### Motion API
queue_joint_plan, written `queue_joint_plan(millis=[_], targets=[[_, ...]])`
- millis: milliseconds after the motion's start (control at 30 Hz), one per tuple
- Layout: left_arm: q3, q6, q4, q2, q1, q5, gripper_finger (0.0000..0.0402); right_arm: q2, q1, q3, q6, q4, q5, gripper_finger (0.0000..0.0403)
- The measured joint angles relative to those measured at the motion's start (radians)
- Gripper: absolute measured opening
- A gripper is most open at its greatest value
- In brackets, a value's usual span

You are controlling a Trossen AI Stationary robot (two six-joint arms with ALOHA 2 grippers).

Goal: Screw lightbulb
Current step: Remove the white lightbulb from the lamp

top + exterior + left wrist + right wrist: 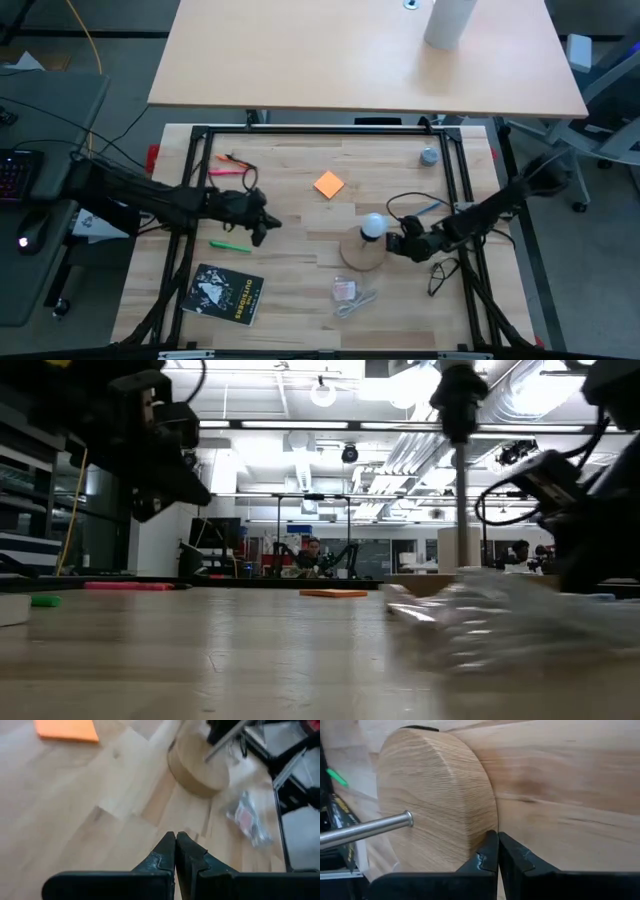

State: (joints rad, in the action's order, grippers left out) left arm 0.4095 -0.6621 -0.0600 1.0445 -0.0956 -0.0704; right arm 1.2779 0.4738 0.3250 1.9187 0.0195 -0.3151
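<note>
The lightbulb [373, 226] is a small white globe seen from above over the tan wooden disc [360, 252]. A metal rod [460, 500] rises from the disc to a black socket [455, 395]. My right gripper [393, 244] is shut, its fingertips [492, 842] low at the disc's right rim [482, 820]. My left gripper [263, 227] is shut and empty above the bare table, left of the disc; its wrist view shows its closed fingers [175, 842] pointing toward the disc [197, 767]. My right gripper's shut fingertips [492, 842] stand right against the wooden disc's side rim [485, 827], slanting steeply down from the table's right side. I cannot tell whether they touch it. The disc lies flat on the table.
An orange square note [328, 184] lies behind the disc, and a see-through packet [350, 293] lies in front of it. A green marker [230, 245], a black book [226, 293] and pink markers [232, 165] are on the left. Cables [440, 270] lie by the right frame rail.
</note>
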Motion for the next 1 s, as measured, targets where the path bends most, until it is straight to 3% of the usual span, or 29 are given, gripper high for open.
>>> queue_joint_plan(millis=[267,467,633,767,900,1000], targets=[[-0.011,0.028,0.06,-0.124,0.001,-0.077,0.0,0.23,-0.11,0.141,-0.137,0.187,-0.005,0.0],[-0.014,0.046,0.059,-0.149,0.003,-0.093,0.0,0.35,-0.178,0.288,-0.342,0.25,0.093,0.0],[-0.012,0.068,-0.008,-0.167,0.003,-0.103,0.0,0.253,-0.169,0.317,-0.427,0.099,0.112,0.0],[0.014,0.16,-0.053,-0.165,0.006,-0.122,0.0,0.088,-0.133,0.315,-0.513,-0.053,0.033,0.0],[0.101,0.316,-0.05,-0.121,0.039,-0.171,0.0,-0.052,-0.104,0.336,-0.699,0.062,-0.074,0.0],[0.174,0.457,-0.052,-0.062,0.089,-0.181,0.0,-0.071,-0.108,0.423,-0.862,0.128,-0.107,0.0]])
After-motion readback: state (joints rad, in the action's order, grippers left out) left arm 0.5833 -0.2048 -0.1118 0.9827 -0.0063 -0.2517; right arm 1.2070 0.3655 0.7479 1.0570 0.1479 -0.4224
